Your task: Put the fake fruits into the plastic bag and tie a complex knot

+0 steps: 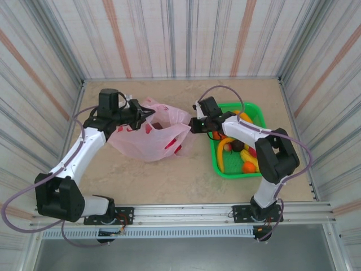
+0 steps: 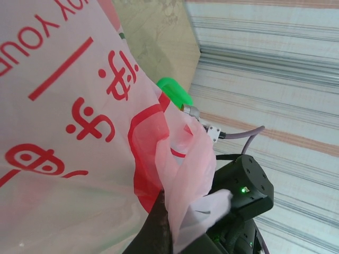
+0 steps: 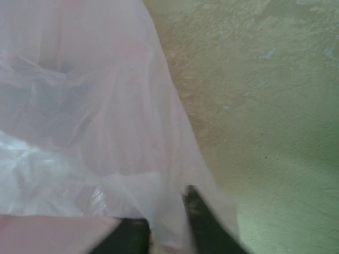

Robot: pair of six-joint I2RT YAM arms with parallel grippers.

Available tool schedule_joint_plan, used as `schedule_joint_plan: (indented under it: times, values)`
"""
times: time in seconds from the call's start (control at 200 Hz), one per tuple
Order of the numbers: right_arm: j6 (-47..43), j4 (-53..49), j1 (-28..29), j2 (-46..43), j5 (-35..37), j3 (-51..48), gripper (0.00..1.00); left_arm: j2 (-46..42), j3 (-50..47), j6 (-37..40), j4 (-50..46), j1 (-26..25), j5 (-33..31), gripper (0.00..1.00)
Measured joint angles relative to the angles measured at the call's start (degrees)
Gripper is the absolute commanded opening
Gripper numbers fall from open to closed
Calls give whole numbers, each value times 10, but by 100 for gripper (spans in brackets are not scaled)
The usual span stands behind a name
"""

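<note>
The pink plastic bag (image 1: 151, 135) lies at the table's middle with its mouth held up between both arms. My left gripper (image 1: 142, 114) is shut on the bag's left handle; in the left wrist view the pink film (image 2: 185, 174) runs down between its fingers (image 2: 156, 227). My right gripper (image 1: 192, 125) is closing on the bag's right edge, and the film (image 3: 106, 116) is between its dark fingertips (image 3: 204, 222). Fake fruits lie in the green basket (image 1: 256, 113): yellow bananas (image 1: 221, 153), an orange ball (image 1: 249, 167), a dark brown piece (image 1: 237, 147). A dark shape (image 1: 159, 125) shows inside the bag.
The basket stands at the right, just behind and under my right forearm. Striped walls (image 1: 180, 34) close in the table on three sides. Bare tabletop (image 1: 169, 180) lies between the bag and the arm bases.
</note>
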Motion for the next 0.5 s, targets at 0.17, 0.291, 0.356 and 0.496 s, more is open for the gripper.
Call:
schedule_joint_plan:
  times: [0.17, 0.291, 0.356, 0.496]
  values:
    - [2, -47, 0, -56, -10, 22, 0, -23, 0, 0, -13, 4, 0, 0]
    - [8, -88, -2, -78, -35, 86, 0, -38, 0, -3, -13, 4, 0, 0]
    - [12, -115, -4, -78, -50, 130, 0, -47, 0, -5, -16, 4, 0, 0]
    - [12, -175, -13, -71, -75, 215, 0, -66, 14, -9, -38, 4, -7, 0]
